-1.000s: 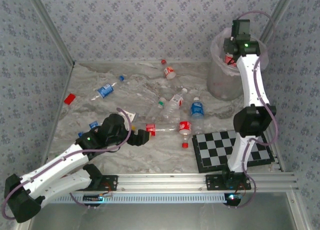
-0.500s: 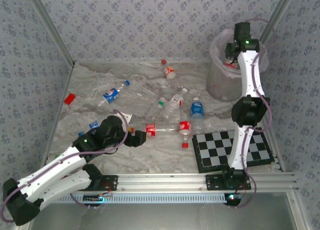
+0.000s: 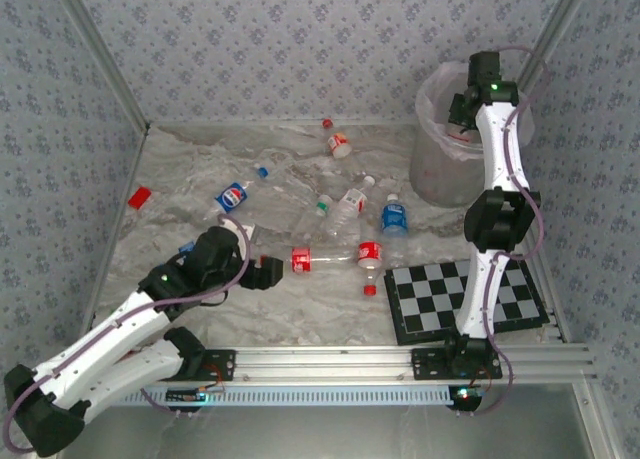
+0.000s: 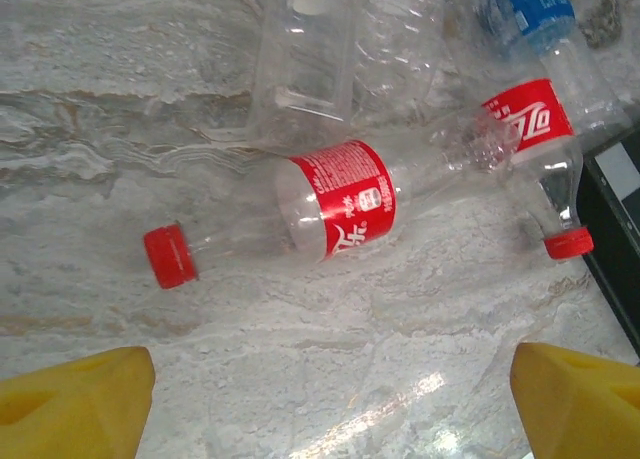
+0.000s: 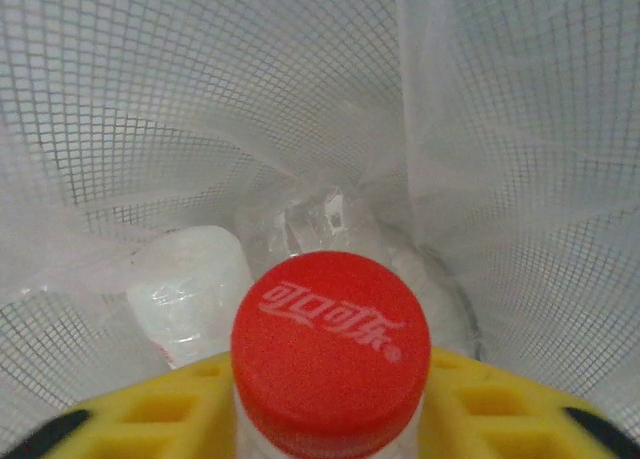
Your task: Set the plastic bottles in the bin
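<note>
While my right gripper [image 5: 330,419] grips a red-capped clear plastic bottle [image 5: 330,344] over the bag-lined translucent bin [image 5: 150,99], my left gripper [image 4: 327,404] stands wide, a red-labelled bottle [image 4: 345,201] just ahead.

Desk [image 3: 200,159], seen from above.
- Bin [image 3: 440,174] at 2 o'clock, in the far right corner.
- Checkerboard [image 3: 440,294] at 4 o'clock, in front of the bin.
- Block [image 3: 139,197] at 9 o'clock, near the left wall.
- Far bottle [image 3: 338,144] at 12 o'clock, near the back wall.
- Left bottle [image 3: 232,196] at 10 o'clock.
- Centre: bottle cluster [image 3: 350,207]. Lying bottle [image 3: 325,260] in front of it, just right of the left fingers [image 3: 270,271].
- Right fingers [image 3: 460,127] above the bin mouth, upright bottle [image 5: 330,349] between them. Binned bottle [image 5: 190,294] lies below, inside.
</note>
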Robot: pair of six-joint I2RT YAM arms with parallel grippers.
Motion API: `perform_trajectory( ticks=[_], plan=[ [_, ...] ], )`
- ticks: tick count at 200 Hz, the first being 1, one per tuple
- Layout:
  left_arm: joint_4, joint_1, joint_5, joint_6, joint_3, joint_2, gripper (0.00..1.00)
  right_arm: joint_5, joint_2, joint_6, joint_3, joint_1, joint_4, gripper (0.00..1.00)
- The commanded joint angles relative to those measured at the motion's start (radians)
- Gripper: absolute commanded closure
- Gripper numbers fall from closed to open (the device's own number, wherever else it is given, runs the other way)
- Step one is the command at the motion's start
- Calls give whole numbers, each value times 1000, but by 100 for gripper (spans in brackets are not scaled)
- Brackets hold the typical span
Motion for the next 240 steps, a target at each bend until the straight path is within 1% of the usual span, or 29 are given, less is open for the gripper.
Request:
perform_trajectory(
  ticks=[1, 13, 29, 38, 47, 57, 91, 120, 135, 149, 168, 189, 211, 228, 240],
  plan=[
    [-61, 42, -18, 67, 87, 25, 7, -1, -55, 15, 16, 1, -39, 44],
    [-85, 64, -35, 95, 119, 46, 6, 1, -78, 13, 22, 3, -32, 35],
    [-124, 95, -62, 139, 162, 79, 2, 3, -111, 10, 28, 6, -25, 25],
    [-152, 116, -79, 166, 189, 100, 1, 8, -128, 7, 32, 8, -22, 17],
    [-169, 138, -94, 194, 212, 121, 1, 12, -148, 0, 32, 12, -21, 8],
    [-180, 165, -102, 223, 235, 146, 1, 13, -168, -6, 32, 16, -21, 0],
    [-189, 256, -110, 313, 296, 235, 1, 24, -242, -28, 28, 34, -28, 0],
    [-167, 327, -141, 399, 317, 332, 1, 15, -360, -32, -52, 71, -11, 0],
    [-151, 371, -137, 438, 333, 397, 1, -15, -465, -17, -167, 89, 31, 0],
    [-159, 412, -131, 454, 370, 475, 1, -57, -584, 9, -319, 105, 102, 0],
    [-143, 443, -147, 484, 410, 578, 1, -117, -749, 61, -541, 117, 206, 0],
    [-132, 494, -112, 490, 454, 695, 1, -146, -899, 109, -737, 130, 276, 0],
    [-138, 517, -90, 501, 493, 806, 1, -155, -999, 134, -855, 135, 281, 0],
    [-162, 517, -80, 501, 521, 866, 1, -157, -1048, 137, -901, 136, 264, 0],
    [-173, 515, -50, 491, 536, 888, 1, -166, -1071, 132, -926, 139, 257, 0]
  ],
)
